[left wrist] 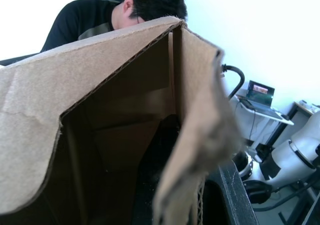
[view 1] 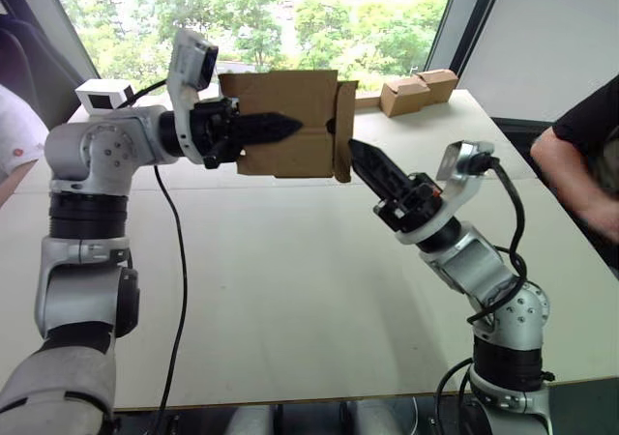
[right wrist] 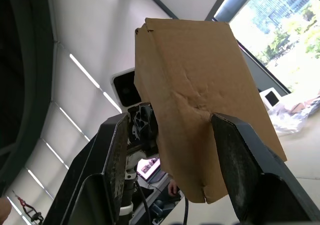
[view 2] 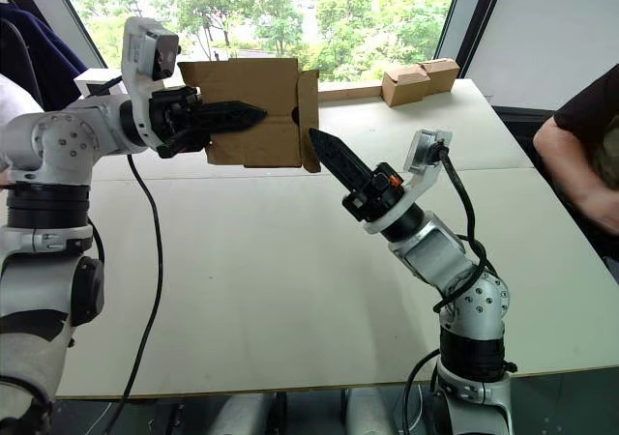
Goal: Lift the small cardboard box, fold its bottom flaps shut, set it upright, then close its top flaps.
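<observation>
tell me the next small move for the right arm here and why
Probably ease the right gripper forward to press the hanging flap inward. The left gripper holds the small cardboard box in the air above the table, one finger across its outer face. The right gripper's open fingers sit just short of the flap, which sticks out past the box's end, not yet folded shut.

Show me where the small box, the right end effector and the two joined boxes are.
small box (view 1: pixel 290 106): left eye view, its broad front face.
right end effector (view 1: pixel 360 155): left eye view, near the black fingertips.
two joined boxes (view 1: pixel 418 91): left eye view, where the pair meet.
</observation>
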Controlling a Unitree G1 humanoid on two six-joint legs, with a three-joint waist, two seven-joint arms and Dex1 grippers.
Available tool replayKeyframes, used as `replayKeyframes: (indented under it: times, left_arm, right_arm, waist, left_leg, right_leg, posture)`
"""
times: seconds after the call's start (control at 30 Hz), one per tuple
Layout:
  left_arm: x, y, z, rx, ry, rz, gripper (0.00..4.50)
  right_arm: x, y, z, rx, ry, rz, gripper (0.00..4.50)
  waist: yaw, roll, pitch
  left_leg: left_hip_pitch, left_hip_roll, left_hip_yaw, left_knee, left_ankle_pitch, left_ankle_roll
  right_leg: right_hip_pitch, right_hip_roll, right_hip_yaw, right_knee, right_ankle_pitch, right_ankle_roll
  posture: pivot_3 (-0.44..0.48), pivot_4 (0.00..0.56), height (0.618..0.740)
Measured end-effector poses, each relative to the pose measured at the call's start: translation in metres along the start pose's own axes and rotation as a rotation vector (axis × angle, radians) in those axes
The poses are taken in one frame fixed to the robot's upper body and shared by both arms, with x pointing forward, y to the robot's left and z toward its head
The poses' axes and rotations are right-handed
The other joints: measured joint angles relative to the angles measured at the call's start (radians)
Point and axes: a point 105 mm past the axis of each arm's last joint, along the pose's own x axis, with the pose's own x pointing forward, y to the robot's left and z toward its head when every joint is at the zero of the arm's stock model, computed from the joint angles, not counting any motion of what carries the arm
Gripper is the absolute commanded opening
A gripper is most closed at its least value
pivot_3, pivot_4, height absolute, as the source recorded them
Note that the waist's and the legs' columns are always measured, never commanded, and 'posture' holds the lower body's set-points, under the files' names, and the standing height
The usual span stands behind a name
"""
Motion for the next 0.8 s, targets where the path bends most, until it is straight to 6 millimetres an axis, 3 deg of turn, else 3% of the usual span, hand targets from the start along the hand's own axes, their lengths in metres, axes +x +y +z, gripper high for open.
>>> replayKeyframes:
  times: [0.03,0.17,0.7,0.8]
  left_arm:
    - [0.0,0.0,0.0,0.0,0.0,0.0,0.0]
    - [0.0,0.0,0.0,0.0,-0.001,0.0,0.0]
    - [0.0,0.001,0.0,-0.002,-0.004,0.009,0.0]
    - [-0.001,0.001,0.001,-0.002,-0.006,0.008,0.0]
  right_arm:
    - [0.0,0.0,0.0,0.002,-0.003,-0.002,1.98]
    - [0.001,-0.002,-0.002,0.014,-0.022,-0.009,0.54]
    - [-0.003,-0.019,0.0,0.008,-0.089,-0.087,0.54]
    - [-0.003,-0.019,0.0,0.007,-0.093,-0.086,1.69]
  waist:
    - [0.0,0.0,0.0]
    - [0.0,0.0,0.0]
    - [0.0,0.0,0.0]
    - [-0.001,0.0,0.0]
  left_leg:
    - [0.0,0.0,0.0,0.0,0.0,0.0]
    - [0.0,0.0,0.0,0.0,0.0,0.0]
    - [0.0,0.0,0.0,0.0,0.0,0.0]
    - [0.0,0.0,0.0,0.0,0.0,0.0]
  right_leg:
    - [0.0,0.0,0.0,0.0,0.0,0.0]
    - [0.0,0.0,0.0,0.0,0.0,0.0]
    - [0.0,0.0,0.0,0.0,0.0,0.0]
    - [0.0,0.0,0.0,0.0,0.0,0.0]
  posture:
    - [0.0,0.15,0.74]
    - [0.0,0.15,0.74]
    - [0.0,0.15,0.74]
    - [0.0,0.15,0.74]
